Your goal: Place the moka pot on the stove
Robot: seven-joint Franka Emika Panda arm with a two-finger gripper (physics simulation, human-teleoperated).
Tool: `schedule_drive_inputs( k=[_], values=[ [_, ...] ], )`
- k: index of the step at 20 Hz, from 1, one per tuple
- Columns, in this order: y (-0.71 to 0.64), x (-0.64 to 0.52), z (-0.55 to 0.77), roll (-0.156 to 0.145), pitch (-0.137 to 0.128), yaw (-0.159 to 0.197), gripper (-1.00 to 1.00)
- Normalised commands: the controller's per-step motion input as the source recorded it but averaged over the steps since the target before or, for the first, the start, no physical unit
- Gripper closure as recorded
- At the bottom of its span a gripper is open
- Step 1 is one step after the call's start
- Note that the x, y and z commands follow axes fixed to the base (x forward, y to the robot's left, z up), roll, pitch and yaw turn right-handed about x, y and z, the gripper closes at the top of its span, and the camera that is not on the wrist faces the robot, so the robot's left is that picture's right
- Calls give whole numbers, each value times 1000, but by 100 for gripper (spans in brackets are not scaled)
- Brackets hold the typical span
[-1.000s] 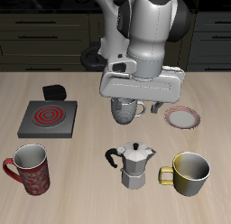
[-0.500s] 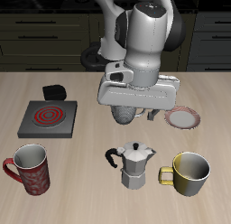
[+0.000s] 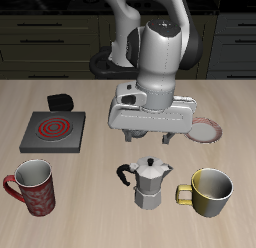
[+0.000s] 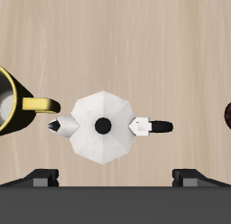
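**benchbot42:** Gripper (image 3: 151, 133) hangs just behind the moka pot (image 3: 146, 181), not touching it. From the wrist view the fingers (image 4: 40, 176) look spread wide, one to each side of the frame and nothing between them, so I'd call it open and empty. The pot stands upright near the table's front edge, between the red mug (image 3: 33, 186) and the yellow mug (image 3: 209, 191).

**coil_kid:** So how would you grab it? That black handle (image 4: 154, 126) sticks out sideways.

**benchbot42:** Biggest thing first: get centred over the lid knob (image 4: 103, 126) and drop straight down. I'd guess closing on the faceted body, clear of handle and spout, beats pinching the handle. Then lift high enough to clear the red mug on the way to the stove (image 3: 52, 130), which sits farther back, well apart from the pot. Its black knob box (image 3: 61, 100) is at the back edge, so aim for the red coil.

**coil_kid:** And the surroundings?

**benchbot42:** Pale wooden table (image 3: 100, 192), dark cabinets behind. A red-rimmed plate (image 3: 204, 130) sits beside the arm. Smallest worry: the yellow mug's handle points at the pot.
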Motion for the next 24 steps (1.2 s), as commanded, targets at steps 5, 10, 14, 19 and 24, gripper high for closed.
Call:
schedule_drive_inputs(
  k=[5,10,14,19,24],
  values=[
    [68,60,-190,11,19,0,-100],
    [82,74,-225,19,23,13,-100],
    [15,60,-192,1,22,-17,-100],
    [-13,33,-219,3,27,-15,-100],
    [-50,49,-346,3,50,4,-100]
  ],
)
